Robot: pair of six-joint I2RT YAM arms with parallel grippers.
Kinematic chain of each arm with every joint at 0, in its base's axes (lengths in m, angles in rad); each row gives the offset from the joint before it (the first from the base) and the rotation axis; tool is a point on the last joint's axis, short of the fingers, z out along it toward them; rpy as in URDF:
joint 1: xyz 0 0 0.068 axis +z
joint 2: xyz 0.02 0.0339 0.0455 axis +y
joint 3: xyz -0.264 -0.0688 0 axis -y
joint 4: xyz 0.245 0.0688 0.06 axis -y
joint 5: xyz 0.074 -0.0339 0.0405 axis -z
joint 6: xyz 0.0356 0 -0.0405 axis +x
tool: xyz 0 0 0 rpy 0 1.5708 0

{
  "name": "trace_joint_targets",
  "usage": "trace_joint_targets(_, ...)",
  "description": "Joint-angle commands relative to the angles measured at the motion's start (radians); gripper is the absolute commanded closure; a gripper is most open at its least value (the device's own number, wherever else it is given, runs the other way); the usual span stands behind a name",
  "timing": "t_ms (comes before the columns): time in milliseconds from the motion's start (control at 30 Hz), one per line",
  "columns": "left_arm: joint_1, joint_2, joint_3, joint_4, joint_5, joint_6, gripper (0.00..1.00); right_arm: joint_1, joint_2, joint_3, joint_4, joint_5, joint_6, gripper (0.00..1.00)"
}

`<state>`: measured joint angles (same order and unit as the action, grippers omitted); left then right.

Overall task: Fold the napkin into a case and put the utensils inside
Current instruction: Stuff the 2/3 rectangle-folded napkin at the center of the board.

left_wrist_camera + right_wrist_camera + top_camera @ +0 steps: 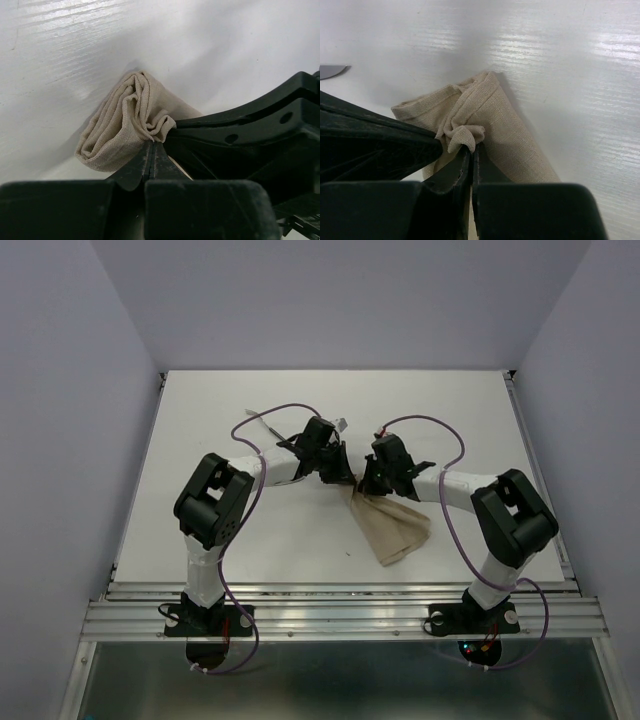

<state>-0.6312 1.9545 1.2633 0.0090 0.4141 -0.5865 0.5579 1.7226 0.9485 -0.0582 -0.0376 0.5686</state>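
Jaws, top view: left jaws and right jaws meet side by side near the middle of the table [450, 410], both closed down on the same far end of the napkin [395, 525].
Napkin, top view: right of centre, narrowing to a point at the two grips and fanning out toward the near right corner.
Likely reason: two pinches on one end suggest the arms mean to pull layers apart or carry that end over for the next fold. No case shape yet.
Utensils, top view: a pale piece [340, 424] lies just beyond the left wrist, apart from the cloth, small and partly hidden.
Left wrist view: tips fully shut on a crumpled fold of the napkin [125, 125], with several stacked layers showing that the top view flattens. The other arm's black jaws crowd in beside them.
Right wrist view: tips shut on a small twisted nub of napkin [485, 125]. A grey utensil tip [330, 71] lies on the bare table well to the side.
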Motion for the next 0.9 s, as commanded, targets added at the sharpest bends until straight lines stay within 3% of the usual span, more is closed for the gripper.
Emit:
trace_joint_targets(0, 0.004, -0.059, 0.015, 0.062, 0.051, -0.022, 1.0, 0.008, 0.032, 0.012, 0.008, -0.004, -0.039, 0.99)
trace_joint_targets(400, 0.007, -0.026, -0.019, 0.129, 0.088, -0.072, 1.0, 0.028, 0.034, 0.036, -0.025, 0.033, -0.085, 0.99)
trace_joint_targets(633, 0.01, -0.02, -0.024, 0.109, 0.104, -0.03, 1.0, 0.028, -0.031, 0.058, -0.052, 0.058, -0.104, 0.87)
trace_joint_targets(800, 0.01, 0.01, -0.022, 0.106, 0.114, -0.029, 1.0, 0.028, -0.006, 0.068, -0.046, -0.004, -0.119, 0.99)
trace_joint_targets(867, 0.01, 0.017, -0.019, 0.109, 0.114, -0.03, 1.0, 0.028, 0.008, 0.075, -0.046, -0.021, -0.121, 0.99)
